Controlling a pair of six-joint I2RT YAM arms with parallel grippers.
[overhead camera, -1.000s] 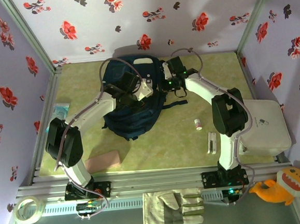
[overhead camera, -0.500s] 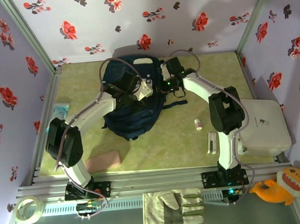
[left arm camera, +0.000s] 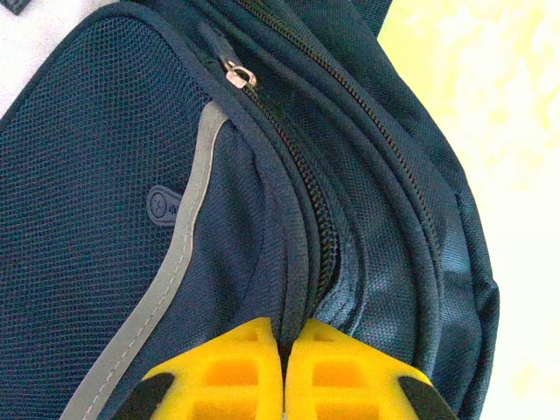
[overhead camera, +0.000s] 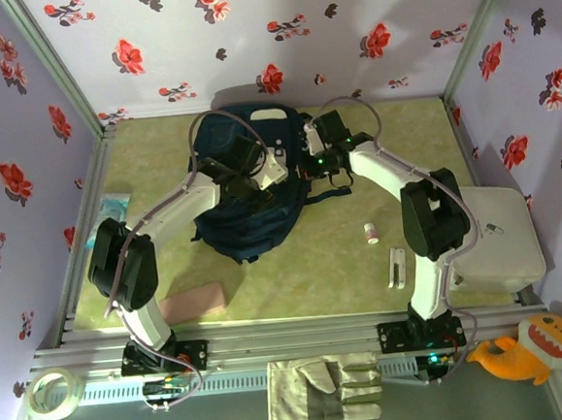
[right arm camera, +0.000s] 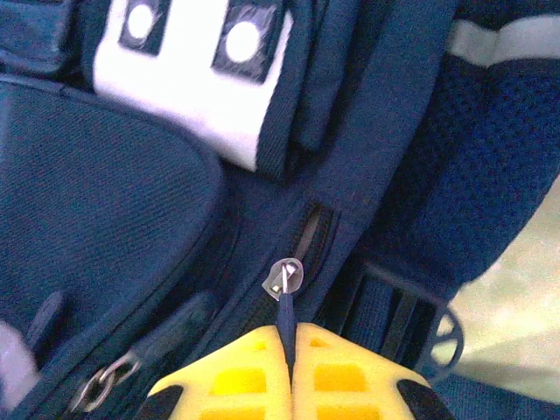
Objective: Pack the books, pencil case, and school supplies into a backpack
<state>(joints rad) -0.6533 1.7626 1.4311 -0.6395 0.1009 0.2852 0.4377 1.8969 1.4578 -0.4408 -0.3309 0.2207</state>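
The dark navy backpack (overhead camera: 251, 198) lies at the middle back of the green mat. My left gripper (overhead camera: 262, 174) rests on its top, and in the left wrist view the yellow fingers (left arm camera: 236, 367) are shut on a fold of backpack fabric (left arm camera: 296, 289) beside a zip. At the bag's right side, my right gripper (overhead camera: 313, 159) is shut on the dark zip pull (right arm camera: 286, 315) just below its silver slider (right arm camera: 284, 278). The pink pencil case (overhead camera: 193, 302) lies front left. A white bar (overhead camera: 397, 267) and a small white tube (overhead camera: 370, 233) lie right of the bag. The books are out of view.
A pale blue packet (overhead camera: 115, 205) lies by the left wall. A white box (overhead camera: 497, 237) sits at the right edge. Past the front rail lie a work glove (overhead camera: 324, 389), a tape roll (overhead camera: 52, 393) and an orange plush toy (overhead camera: 530, 346). Flowered walls enclose the mat.
My right gripper has closed onto the zip pull, and its arm shifted slightly. The left gripper has kept its hold on the fabric.
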